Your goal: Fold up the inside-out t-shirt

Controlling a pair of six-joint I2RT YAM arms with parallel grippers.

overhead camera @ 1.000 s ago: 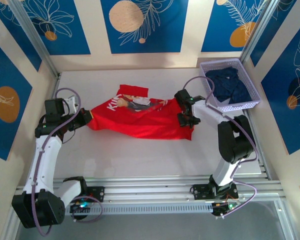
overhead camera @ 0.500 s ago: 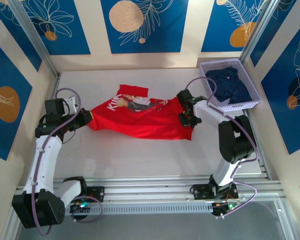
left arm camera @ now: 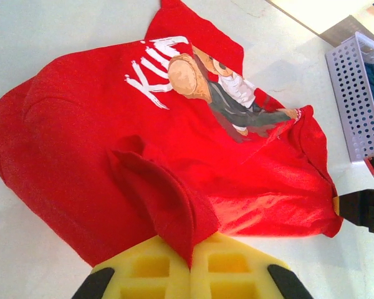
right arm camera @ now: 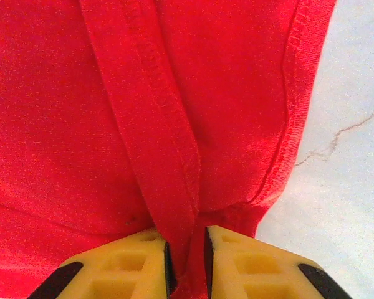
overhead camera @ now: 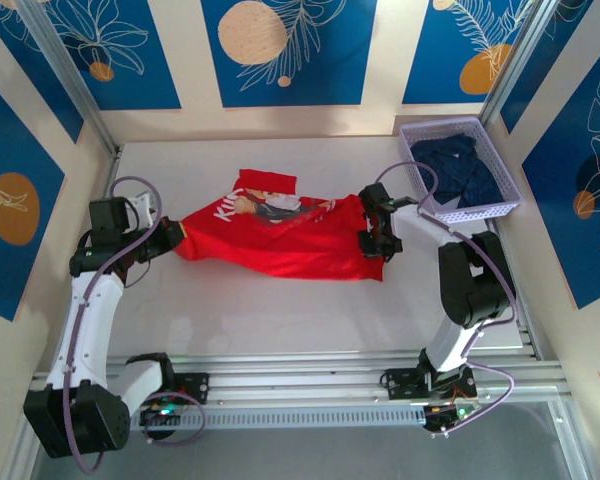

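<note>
Right claw (overhead camera: 376, 243) drifted slightly outward, still closing on t-shirt (overhead camera: 280, 240) hem; left claw (overhead camera: 174, 238) pinches opposite end; shirt's long axis spans left-right between them.

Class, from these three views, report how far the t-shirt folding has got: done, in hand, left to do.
Done: the t-shirt lies stretched across the table, its print facing up. In hand: the left gripper pinches cloth and the right gripper is still closing on cloth at the opposite end. Left: no neat fold shows yet, so the folding itself remains.
</note>
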